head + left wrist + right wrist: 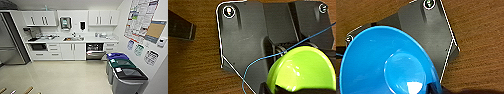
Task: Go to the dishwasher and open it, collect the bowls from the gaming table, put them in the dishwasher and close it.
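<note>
Facing the dishwasher, door hanging ajar, green bowl carried left, blue bowl right, either gripper's closure impossible to tell; best kept level.

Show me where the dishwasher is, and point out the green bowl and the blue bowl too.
dishwasher [95, 54]: head view, on its lowered stainless-steel door.
green bowl [300, 68]: left wrist view, on its glossy outer wall.
blue bowl [368, 60]: right wrist view, on its inner wall beside the base.
</note>
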Controlling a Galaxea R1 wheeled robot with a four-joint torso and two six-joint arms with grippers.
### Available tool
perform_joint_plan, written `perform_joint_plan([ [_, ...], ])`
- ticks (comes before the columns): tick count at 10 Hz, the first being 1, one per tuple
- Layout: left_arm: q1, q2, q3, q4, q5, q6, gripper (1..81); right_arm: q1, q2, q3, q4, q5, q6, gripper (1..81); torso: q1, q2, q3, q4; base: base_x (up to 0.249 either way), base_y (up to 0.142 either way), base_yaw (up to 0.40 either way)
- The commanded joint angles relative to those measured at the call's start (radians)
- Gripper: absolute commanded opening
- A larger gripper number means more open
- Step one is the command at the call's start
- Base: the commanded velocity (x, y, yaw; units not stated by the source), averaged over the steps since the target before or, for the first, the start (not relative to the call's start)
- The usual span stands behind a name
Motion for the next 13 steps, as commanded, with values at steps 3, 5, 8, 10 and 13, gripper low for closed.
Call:
perform_joint_plan([
  [3,-0.04,-0.013,-0.003,-0.001,0.066,0.004,1.0,0.033,-0.012,0.001,-0.004,-0.062,-0.002,1.0,0.0,0.0,0.0,0.0,0.2,0.0,0.0],
  [5,-0.04,-0.013,-0.001,-0.001,0.066,0.004,1.0,0.03,-0.014,0.001,-0.003,-0.062,-0.002,1.0,0.0,0.0,0.0,0.0,0.2,0.0,0.0],
  [8,-0.04,-0.012,-0.003,0.002,0.066,0.004,1.0,0.031,-0.014,0.001,-0.004,-0.062,-0.002,1.0,0.0,0.0,0.0,0.0,0.2,0.0,0.0],
  [10,-0.04,-0.012,-0.003,0.002,0.066,0.004,1.0,0.033,-0.012,0.001,-0.004,-0.062,-0.002,1.0,0.0,0.0,0.0,0.0,0.201,0.0,0.0],
  [13,-0.04,-0.009,-0.001,0.002,0.066,0.004,1.0,0.033,-0.012,0.001,-0.004,-0.062,-0.002,1.0,0.001,0.0,0.0,0.0,0.201,0.0,0.0],
])
